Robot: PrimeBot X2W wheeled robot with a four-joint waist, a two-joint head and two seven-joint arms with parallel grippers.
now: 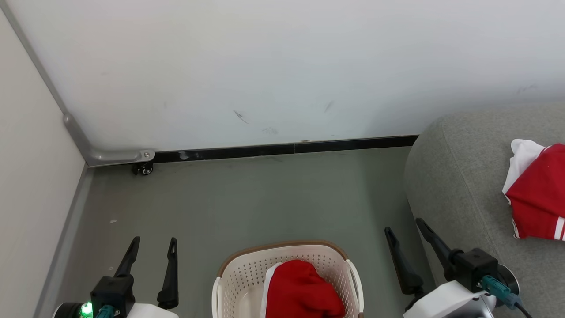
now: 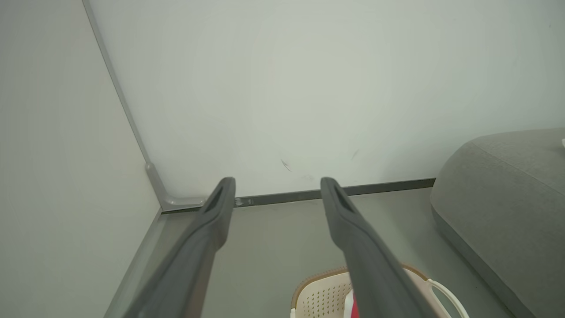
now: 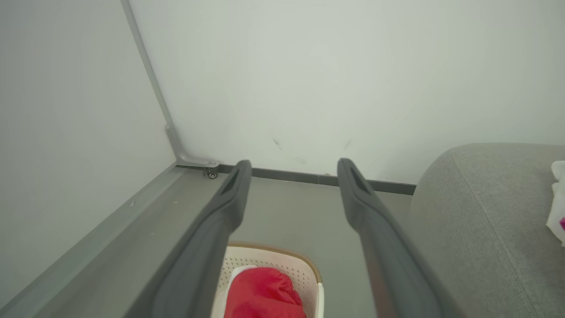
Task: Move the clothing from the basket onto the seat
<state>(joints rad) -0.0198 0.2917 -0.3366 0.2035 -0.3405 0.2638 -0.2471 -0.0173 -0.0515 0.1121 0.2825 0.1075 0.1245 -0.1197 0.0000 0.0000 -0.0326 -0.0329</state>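
In the head view the basket (image 1: 247, 276) sits on the grey floor (image 1: 247, 198) at six o'clock, between the two arms. That looks like a deliberate spot, since either gripper can drop into it without the body turning. A bunched red piece of the clothing (image 1: 304, 289), with a white edge showing on its left, lies inside toward the basket's right wall, so the task is not finished. The seat (image 1: 459, 185) bulges in at three o'clock, its rounded corner near the basket but apart from it. A second red-and-white garment (image 1: 536, 194) lies crumpled on its cushion, well back from that corner, where it is unlikely to slide off. The left gripper (image 1: 154, 239) hovers at seven o'clock and the right gripper (image 1: 403, 225) at five o'clock, both with jaws spread wide, nothing between them, and fingers pointing toward twelve. The right one hangs between basket and seat, so I judge it the likelier arm for the next pick. The loose folds call for a deep pinch, or a trailing end may snag the rim.
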